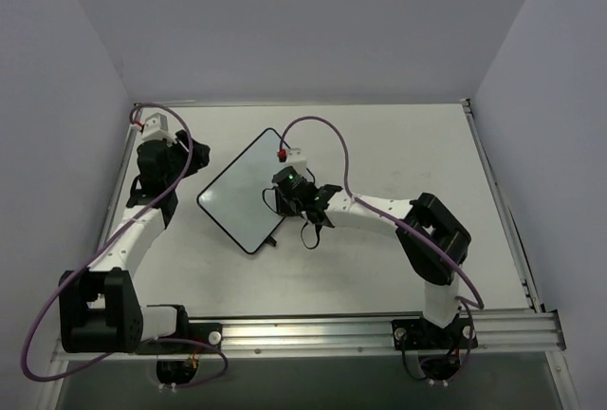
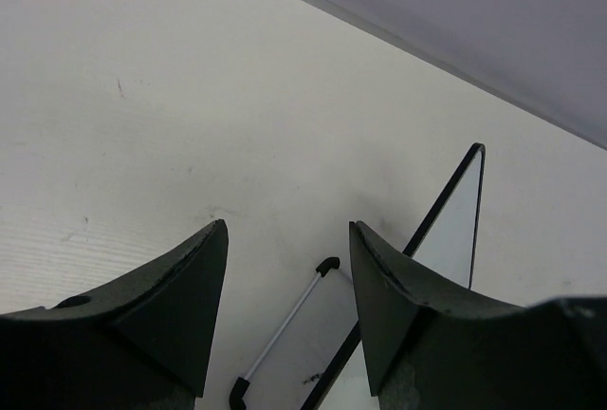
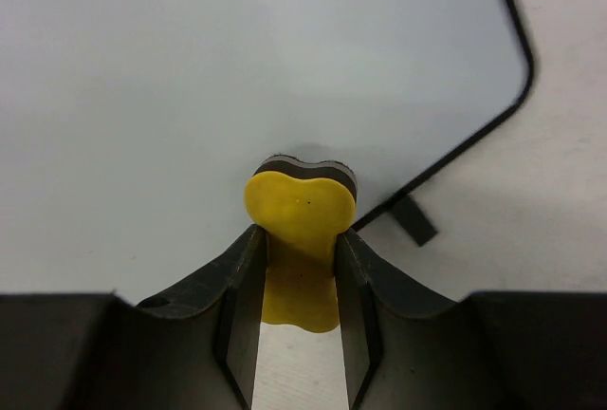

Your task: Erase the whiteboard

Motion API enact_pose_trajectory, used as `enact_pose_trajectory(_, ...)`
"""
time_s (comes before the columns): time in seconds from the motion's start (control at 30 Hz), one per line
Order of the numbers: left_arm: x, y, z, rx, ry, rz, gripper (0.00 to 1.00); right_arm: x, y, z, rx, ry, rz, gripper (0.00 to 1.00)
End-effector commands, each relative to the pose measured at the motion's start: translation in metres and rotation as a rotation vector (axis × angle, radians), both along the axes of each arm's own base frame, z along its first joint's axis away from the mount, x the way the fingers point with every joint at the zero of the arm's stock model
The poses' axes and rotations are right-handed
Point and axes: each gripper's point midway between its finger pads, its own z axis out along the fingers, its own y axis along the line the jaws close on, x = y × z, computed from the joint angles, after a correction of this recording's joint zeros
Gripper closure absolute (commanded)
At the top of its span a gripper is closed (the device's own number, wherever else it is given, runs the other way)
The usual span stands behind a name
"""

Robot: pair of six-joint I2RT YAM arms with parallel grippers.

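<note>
Centre frame: right tool (image 3: 299, 234) pinches a yellow, lobed eraser (image 3: 302, 201) over the glossy, round-cornered, black-framed whiteboard (image 1: 242, 203); left tool (image 2: 289, 239), upper left, spread.

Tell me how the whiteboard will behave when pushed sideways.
The whiteboard is probably stiff: its thin-framed face looks flat. Likely light, propped on a small foot, so it may slide on the smooth table under the eraser.

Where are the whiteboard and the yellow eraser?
whiteboard (image 1: 237, 192), top external view, middle of its white face.
yellow eraser (image 3: 302, 209), right wrist view, its yellow upper face.
</note>
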Motion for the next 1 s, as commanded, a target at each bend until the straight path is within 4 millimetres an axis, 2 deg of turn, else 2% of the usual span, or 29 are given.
enact_pose_trajectory(0.0,-0.003,0.013,0.028,-0.009,-0.019,0.082,0.38,0.031,-0.056,0.034,0.029,-0.031,-0.15,1.0)
enact_pose_trajectory(0.07,-0.004,0.009,0.034,-0.023,-0.022,0.067,0.39,0.045,-0.084,0.046,0.077,-0.032,-0.207,1.0)
enact_pose_trajectory(0.1,-0.005,0.007,0.035,-0.027,-0.018,0.064,0.39,0.05,-0.101,0.043,0.08,-0.021,-0.242,1.0)
enact_pose_trajectory(0.13,-0.007,0.006,0.035,-0.031,-0.016,0.062,0.39,0.068,-0.138,0.044,0.069,-0.018,-0.335,0.99)
enact_pose_trajectory(0.2,-0.011,0.003,0.04,-0.035,-0.017,0.059,0.39,0.086,-0.174,0.046,0.037,-0.018,-0.423,0.98)
enact_pose_trajectory(0.23,-0.013,0.002,0.039,-0.035,-0.011,0.054,0.39,0.1,-0.197,0.055,0.007,-0.024,-0.474,0.95)
enact_pose_trajectory(0.3,-0.017,-0.002,0.042,-0.038,-0.004,0.046,0.39,0.114,-0.213,0.046,-0.051,-0.004,-0.511,0.89)
enact_pose_trajectory(0.33,-0.018,-0.004,0.047,-0.038,-0.013,0.04,0.39,0.133,-0.213,0.064,-0.032,-0.037,-0.525,0.87)
enact_pose_trajectory(0.37,-0.023,-0.007,0.045,-0.036,0.01,0.031,0.39,0.145,-0.218,0.048,-0.051,-0.007,-0.53,0.86)
enact_pose_trajectory(0.4,-0.026,-0.011,0.043,-0.036,0.028,0.021,0.39,0.154,-0.216,0.046,-0.046,0.0,-0.526,0.84)
enact_pose_trajectory(0.43,-0.03,-0.021,0.044,-0.033,0.035,-0.004,0.39,0.171,-0.208,0.063,-0.012,-0.022,-0.513,0.82)
enact_pose_trajectory(0.47,-0.033,-0.027,0.047,-0.032,0.035,-0.018,0.39,0.18,-0.207,0.044,-0.037,0.011,-0.506,0.81)
enact_pose_trajectory(0.53,-0.042,-0.044,0.051,-0.022,0.042,-0.061,0.39,0.192,-0.201,0.039,-0.048,0.025,-0.489,0.77)
enact_pose_trajectory(0.57,-0.047,-0.047,0.057,-0.011,0.033,-0.069,0.39,0.206,-0.193,0.036,-0.036,0.027,-0.475,0.76)
enact_pose_trajectory(0.63,-0.055,-0.049,0.059,-0.004,0.044,-0.077,0.39,0.213,-0.189,0.028,-0.046,0.053,-0.463,0.73)
enact_pose_trajectory(0.67,-0.059,-0.048,0.066,-0.003,0.029,-0.076,0.39,0.217,-0.185,0.011,-0.054,0.083,-0.453,0.71)
enact_pose_trajectory(0.7,-0.063,-0.046,0.065,0.006,0.043,-0.073,0.39,0.225,-0.182,0.018,-0.042,0.072,-0.448,0.69)
enact_pose_trajectory(0.73,-0.066,-0.044,0.07,0.01,0.039,-0.068,0.39,0.228,-0.18,0.014,-0.039,0.079,-0.443,0.67)
enact_pose_trajectory(0.77,-0.07,-0.04,0.076,0.018,0.027,-0.055,0.39,0.23,-0.178,0.002,-0.041,0.1,-0.44,0.66)
enact_pose_trajectory(0.83,-0.076,-0.038,0.082,0.032,0.032,-0.053,0.39,0.239,-0.172,0.003,-0.012,0.091,-0.417,0.61)
enact_pose_trajectory(0.87,-0.079,-0.036,0.087,0.04,0.022,-0.048,0.38,0.24,-0.171,-0.007,-0.017,0.105,-0.411,0.58)
enact_pose_trajectory(0.97,-0.087,-0.032,0.104,0.056,0.007,-0.048,0.38,0.246,-0.165,-0.006,-0.007,0.098,-0.38,0.43)
